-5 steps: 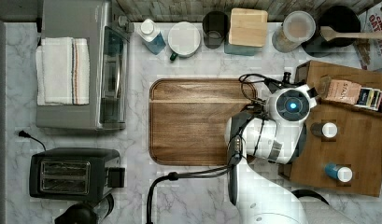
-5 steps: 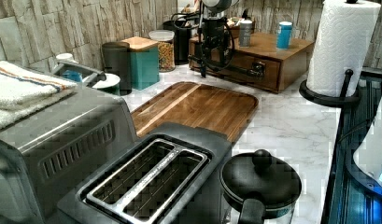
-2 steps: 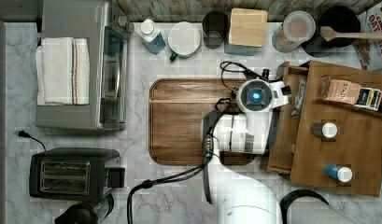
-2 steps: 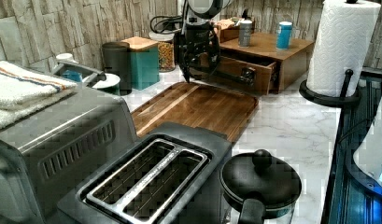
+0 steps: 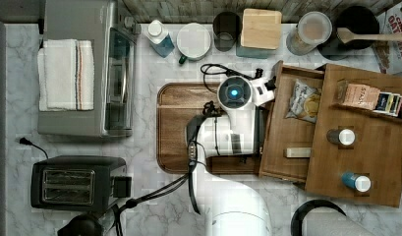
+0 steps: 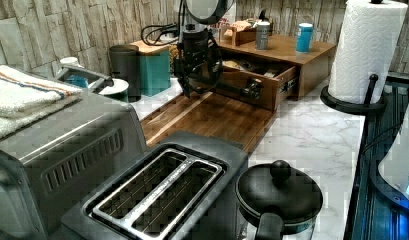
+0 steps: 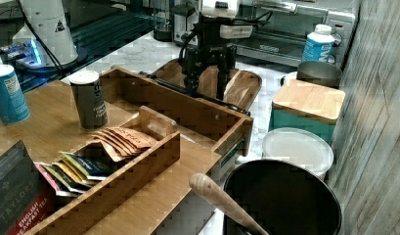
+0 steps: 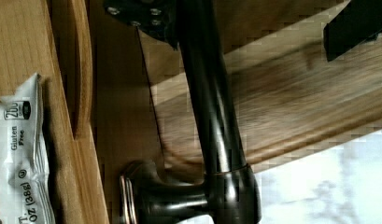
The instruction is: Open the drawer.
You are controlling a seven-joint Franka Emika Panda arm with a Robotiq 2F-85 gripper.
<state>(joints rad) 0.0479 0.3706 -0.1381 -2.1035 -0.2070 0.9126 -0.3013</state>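
Observation:
The drawer (image 5: pixel 287 128) stands pulled out of its wooden cabinet (image 5: pixel 365 142) toward the top view's left, over the edge of the cutting board. Its black bar handle (image 8: pixel 212 107) runs across the drawer's front (image 6: pixel 257 92). My gripper (image 8: pixel 247 35) straddles that bar, open: one finger (image 8: pixel 146 18) lies against the bar and the other finger (image 8: pixel 357 28) stands well clear of it. In the right view the gripper (image 7: pixel 206 90) hangs over the handle at the drawer's (image 7: pixel 188 110) far side. Inside lie a snack packet (image 5: pixel 304 101) and a small wooden block (image 5: pixel 297 152).
A dark cutting board (image 5: pixel 184 128) lies under my arm. A toaster (image 5: pixel 75 184), toaster oven (image 5: pixel 85 69), kettle (image 6: pixel 279 195) and paper towel roll (image 6: pixel 367 50) ring the counter. Jars and a teal canister (image 5: pixel 260 27) line the back wall. Two cans (image 5: pixel 340 136) stand on the cabinet.
My arm has moved toward the top view's left with the handle, and the drawer has slid well out of the cabinet, showing its contents.

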